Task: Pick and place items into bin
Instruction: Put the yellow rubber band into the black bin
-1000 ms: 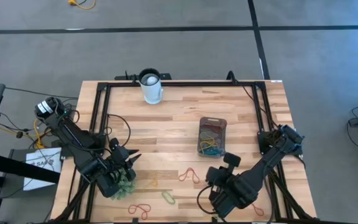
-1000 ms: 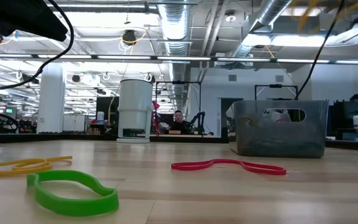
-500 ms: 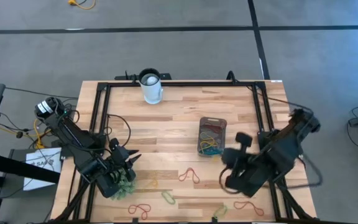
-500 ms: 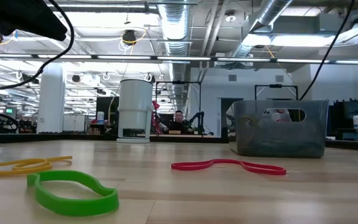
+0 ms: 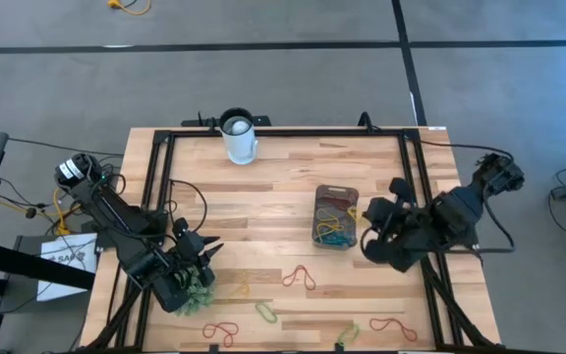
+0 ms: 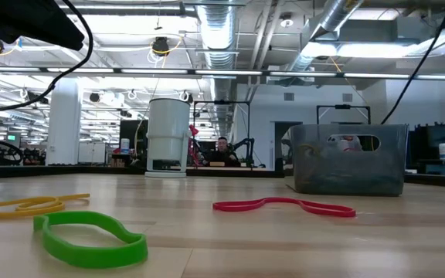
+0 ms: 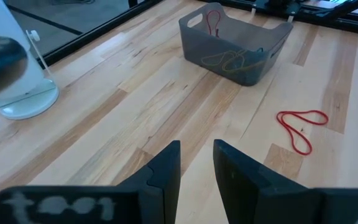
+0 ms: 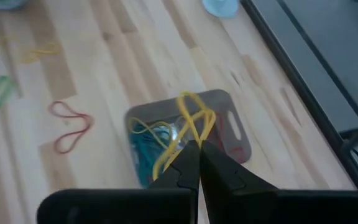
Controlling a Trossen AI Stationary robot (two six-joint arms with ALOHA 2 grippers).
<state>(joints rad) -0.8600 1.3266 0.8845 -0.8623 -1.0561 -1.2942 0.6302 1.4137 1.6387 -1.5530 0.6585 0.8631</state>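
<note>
Right end effector [image 8: 194,163], clenched on a yellow loop [image 8: 188,127], hangs right of the bin [image 5: 336,216]; loops look light, floppy: pinch one strand.

Right gripper [image 8: 194,149] pinched closed, raised; left gripper [image 7: 196,163] parted, low.

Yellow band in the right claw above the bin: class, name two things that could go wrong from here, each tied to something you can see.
1. The right claw pinches the yellow band only at its fingertips, and the floppy loop dangles. It might cling or snag on release.
2. In the high view the right claw sits near the bin's right-hand rim, not over its middle, so the band may fall outside or drape over the wall.
</note>
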